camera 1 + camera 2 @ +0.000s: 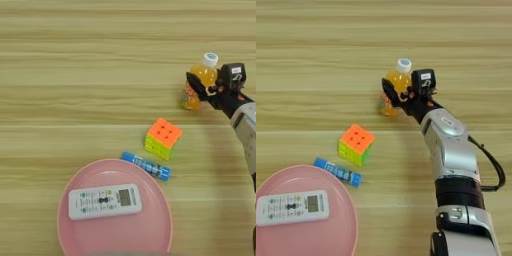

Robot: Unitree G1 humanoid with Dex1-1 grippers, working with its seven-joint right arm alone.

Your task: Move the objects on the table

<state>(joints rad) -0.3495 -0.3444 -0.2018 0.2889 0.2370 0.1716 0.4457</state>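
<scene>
Upper right of the left eye view: small orange juice bottle with white cap (pixel 201 81), clear plastic, standing roughly upright on the light wooden plank-grained table (pixel 75 75). The right gripper (pixel 404 94), two black fingers on a silver forearm reaching up from the lower right of the right eye view, is at the bottle's body. One finger lies across the front of the bottle, the other is mostly hidden behind it; the blocky black part on the right is the wrist camera. Fingers look closed around the bottle's midsection. Whether the base is touching the table or lifted clear, cannot tell.

Centre of frame: orange-yellow-green puzzle cube (pixel 163 138), resting apart from the bottle. Just below and left of it, blue cylindrical glue stick (pixel 146 166), lying on its side, its left end at the rim of the large pink round plate (pixel 80 175). White remote control (pixel 104 201) lies flat on that plate, lower left.

Handling, as judged:
- Bottle: light, smooth curved plastic, likely slippery; liquid inside will slosh if swung. Walls probably give a little under squeeze. Best hold is mid-body, below the shoulder, not the narrow cap.
- Cube: stiff, flat-faced, light; take it across two opposite faces. Layers may twist if caught on a corner.
- Glue stick: hard, rolls freely; pinch across its middle, fingers square to its length.
</scene>
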